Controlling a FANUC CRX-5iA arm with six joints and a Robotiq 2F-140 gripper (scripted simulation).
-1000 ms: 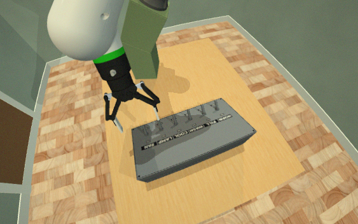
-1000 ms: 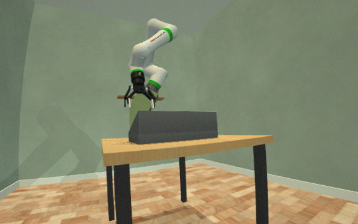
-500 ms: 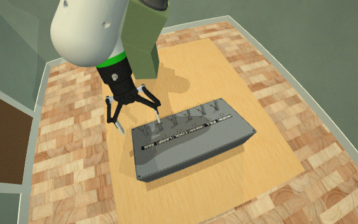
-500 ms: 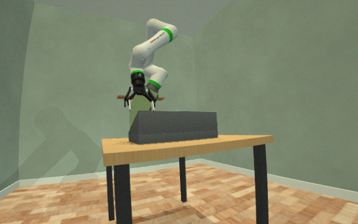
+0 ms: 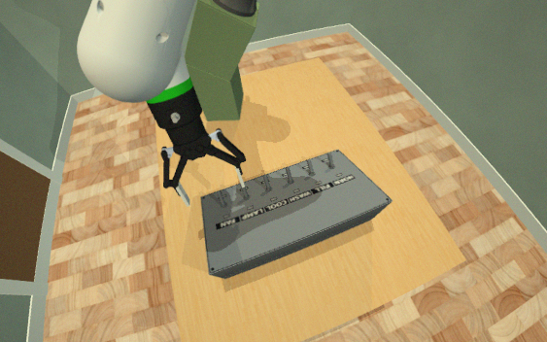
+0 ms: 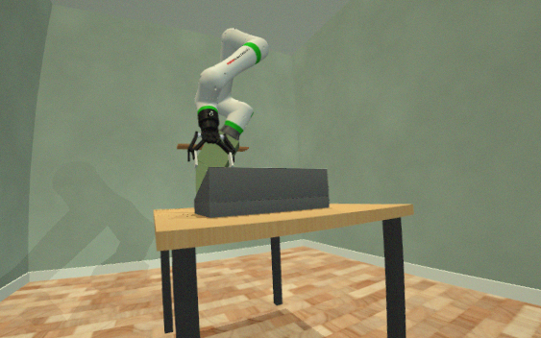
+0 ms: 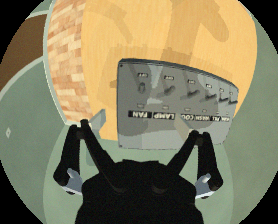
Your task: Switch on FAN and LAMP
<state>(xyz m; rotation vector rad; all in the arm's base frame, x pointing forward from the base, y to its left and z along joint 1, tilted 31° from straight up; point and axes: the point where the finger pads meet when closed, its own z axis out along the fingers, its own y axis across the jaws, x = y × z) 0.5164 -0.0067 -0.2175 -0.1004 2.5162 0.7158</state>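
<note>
A grey console (image 5: pixel 290 214) lies on the wooden table, with a row of several toggle levers and black labels along its top. The FAN label (image 5: pixel 227 222) is at the left end and the LAMP label (image 5: pixel 253 214) is beside it. The FAN lever (image 5: pixel 222 198) and the LAMP lever (image 5: pixel 243 190) stand at the left of the row. My gripper (image 5: pixel 211 192) is open wide and empty, above the console's left end. One fingertip stands by the LAMP lever, the other is off the console's left edge. The console also shows in the wrist view (image 7: pixel 176 103) and from behind in the exterior view (image 6: pixel 263 191).
The green robot pedestal (image 5: pixel 220 58) stands at the table's far edge behind the console. The table edge (image 6: pixel 278 226) lies close in front of the console. Other levers labelled COOL, WASH, FILL and a last one run to the right (image 5: pixel 310 167).
</note>
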